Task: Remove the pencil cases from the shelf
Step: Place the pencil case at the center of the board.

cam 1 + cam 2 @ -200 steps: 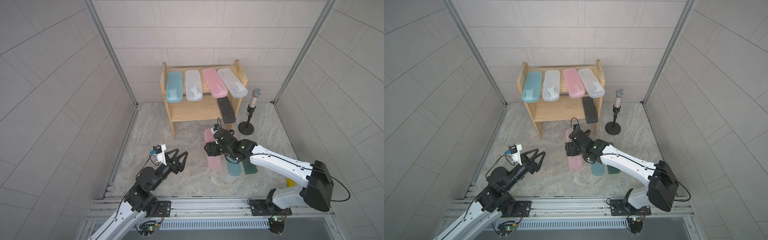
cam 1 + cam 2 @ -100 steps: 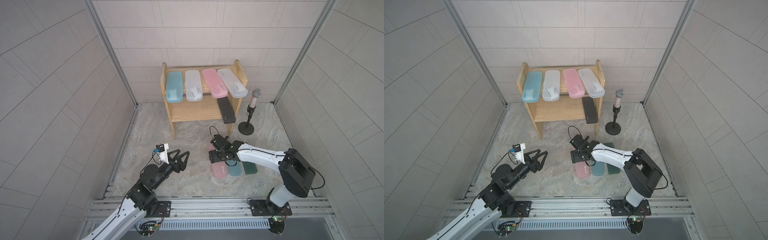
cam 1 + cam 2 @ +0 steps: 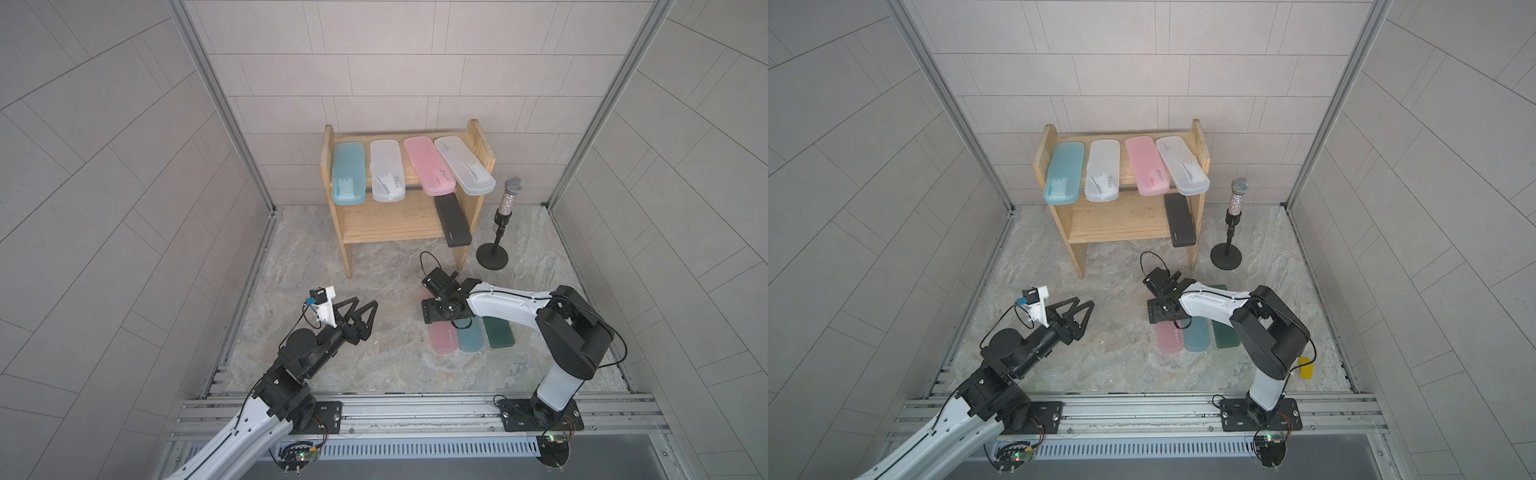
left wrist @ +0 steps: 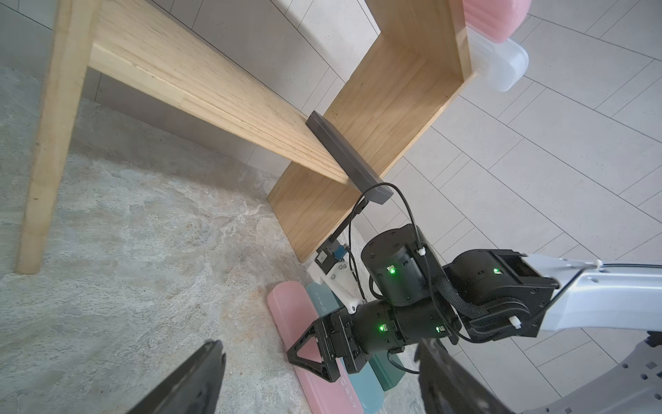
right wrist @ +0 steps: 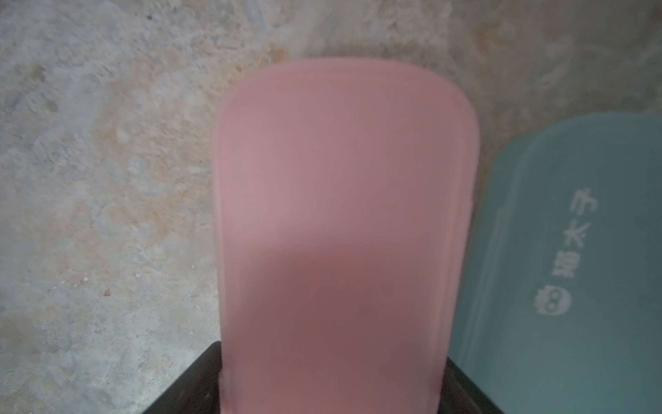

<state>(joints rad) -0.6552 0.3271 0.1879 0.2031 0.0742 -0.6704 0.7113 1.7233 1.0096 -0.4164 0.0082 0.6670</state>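
The shelf [image 3: 386,224] stands at the back wall. Its top tier carries a light blue [image 3: 349,172], a frosted white [image 3: 386,170], a pink [image 3: 428,170] and another white pencil case [image 3: 465,170]. A black case [image 3: 453,220] overhangs the lower tier's right end. On the floor lie a pink [image 3: 442,340], a blue [image 3: 471,338] and a dark green case [image 3: 498,334], side by side. My right gripper [image 3: 434,311] is shut on the floor pink case [image 5: 344,215], a jaw on each long side. My left gripper [image 3: 365,302] hangs open and empty over the floor at left.
A glittery microphone [image 3: 503,224] on a black stand is right of the shelf. Tiled walls close in three sides, with a metal rail along the front. A small yellow piece [image 3: 1305,371] lies behind the right arm's base.
The right arm has pulled back toward its base and brought the pink case down beside the blue one. The left gripper has hardly moved and is still open.
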